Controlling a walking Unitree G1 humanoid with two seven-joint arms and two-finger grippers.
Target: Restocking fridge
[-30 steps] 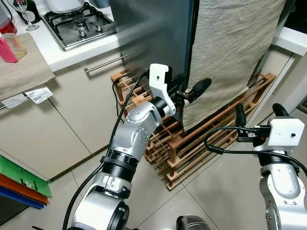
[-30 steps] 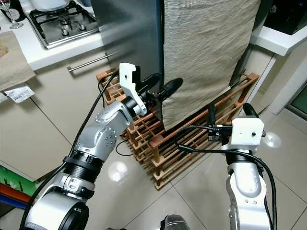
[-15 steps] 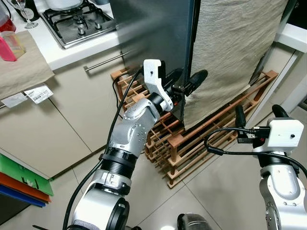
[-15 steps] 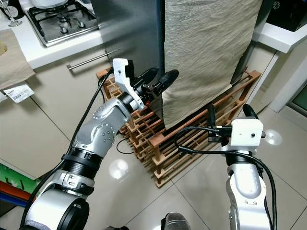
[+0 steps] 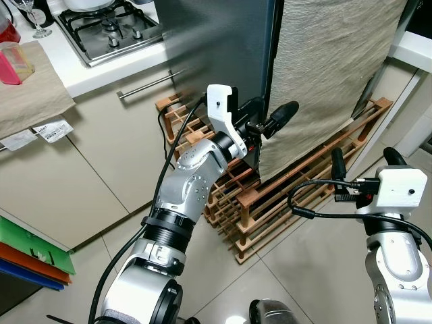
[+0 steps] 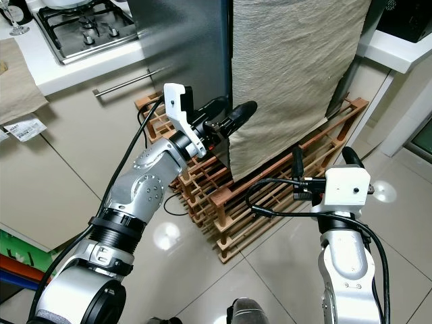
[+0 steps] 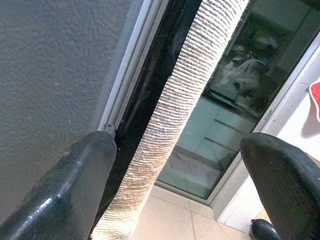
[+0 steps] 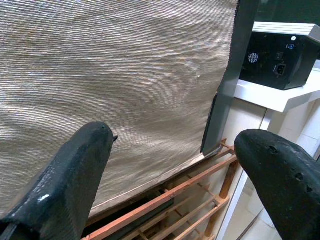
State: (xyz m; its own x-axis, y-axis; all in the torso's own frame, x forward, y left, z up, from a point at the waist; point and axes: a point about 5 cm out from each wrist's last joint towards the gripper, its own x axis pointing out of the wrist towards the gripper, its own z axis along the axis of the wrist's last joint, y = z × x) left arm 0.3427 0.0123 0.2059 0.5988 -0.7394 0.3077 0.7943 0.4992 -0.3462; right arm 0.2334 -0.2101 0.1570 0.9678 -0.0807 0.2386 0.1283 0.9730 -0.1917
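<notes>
So fridge [image 5: 216,40] stands at 12 o'clock, heavy stiff door; grab its edge by the beige cloth [image 5: 324,74]. Left gripper [image 5: 260,125] spread there, empty; right gripper [image 5: 364,162] spread, idle at 4 o'clock.

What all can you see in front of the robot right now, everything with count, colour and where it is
Fridge: one, dark grey, straight ahead beside the counter.
Cloth: one, beige, hanging down the fridge front.
Rack: one, brown wood, on the floor under the fridge.
Gas hob: one, steel, on the counter at upper left.
Wine glass: one, clear, left of the hob.
Towel: one, tan, draped over the counter edge.
Cabinet handle: one, silver, below the hob.
Folders: green, orange, blue, lower left.
Left gripper: black fingers open, at the fridge door's edge beside the cloth.
Right gripper: black fingers open, raised, facing the cloth.
</notes>
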